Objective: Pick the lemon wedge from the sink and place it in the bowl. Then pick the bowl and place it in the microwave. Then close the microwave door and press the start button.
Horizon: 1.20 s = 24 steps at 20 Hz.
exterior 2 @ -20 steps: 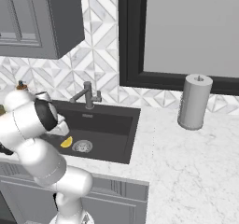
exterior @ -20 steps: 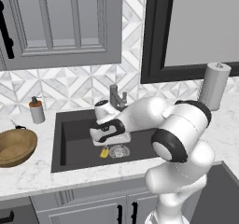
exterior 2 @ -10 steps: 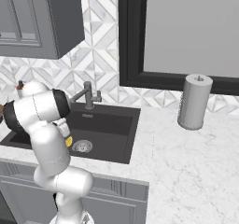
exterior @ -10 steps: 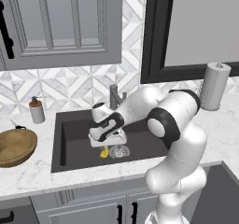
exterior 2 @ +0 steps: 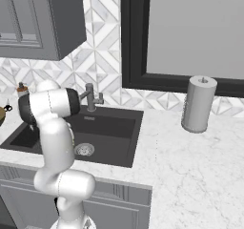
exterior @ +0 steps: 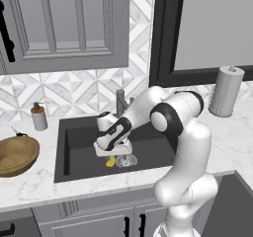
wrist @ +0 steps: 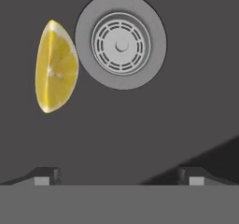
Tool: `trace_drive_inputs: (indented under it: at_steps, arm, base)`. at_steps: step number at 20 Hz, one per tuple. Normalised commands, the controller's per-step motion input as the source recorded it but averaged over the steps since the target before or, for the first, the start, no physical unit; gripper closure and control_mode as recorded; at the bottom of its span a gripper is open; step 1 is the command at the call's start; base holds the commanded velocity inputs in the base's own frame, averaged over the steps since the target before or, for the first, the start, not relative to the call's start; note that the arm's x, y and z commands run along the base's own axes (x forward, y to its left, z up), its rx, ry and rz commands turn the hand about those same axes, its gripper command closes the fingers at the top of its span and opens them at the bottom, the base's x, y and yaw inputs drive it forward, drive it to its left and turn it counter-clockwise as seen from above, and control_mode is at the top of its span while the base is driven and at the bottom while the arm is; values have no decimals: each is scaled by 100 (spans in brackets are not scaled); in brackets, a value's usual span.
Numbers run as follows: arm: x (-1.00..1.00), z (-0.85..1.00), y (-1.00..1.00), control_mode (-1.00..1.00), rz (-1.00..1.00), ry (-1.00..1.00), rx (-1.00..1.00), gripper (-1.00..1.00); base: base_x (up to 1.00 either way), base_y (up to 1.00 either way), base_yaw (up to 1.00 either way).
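Since a second ago the arm has swung its elbow up and over, and the hand (exterior: 114, 154) now hangs low inside the sink (exterior: 79, 147), pointing down at the basin floor. Its jaws stand wide apart with nothing between them; in the hand view the two dark fingertips (wrist: 44, 175) rise at the bottom edge, well apart from each other. The lemon wedge (wrist: 57, 67) lies on the dark floor of the sink at about ten o'clock in the hand view, its curved edge just beside the rim of the round metal drain (wrist: 121, 40), which sits at about twelve o'clock. From the left base camera the lemon wedge shows as a small yellow spot just under the hand, next to the drain. The bowl (exterior: 16, 154) rests on the marble table (exterior: 29, 189) at nine o'clock of the sink, with a soap dispenser (exterior: 38, 116) behind it. A paper towel roll (exterior 2: 198, 104) stands upright on the table far off at three o'clock.
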Motion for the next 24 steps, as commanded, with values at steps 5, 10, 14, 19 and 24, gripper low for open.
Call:
trace_drive_inputs:
  at_steps: [5, 10, 14, 19, 24]
  arm:
    - [30, -30, 1, -100, 0, 0, 0, -100]
    - [33, -29, 3, -100, 0, 0, 0, -100]
    - [30, -27, 6, -100, 0, 0, 0, -100]
    - [11, -30, 7, -100, 0, 0, 0, -100]
    - [11, -28, 6, -100, 0, -1, 0, -100]
  base:
    - [0, 0, 0]
    - [0, 0, 0]
    - [0, 0, 0]
    - [0, 0, 0]
    - [0, 0, 0]
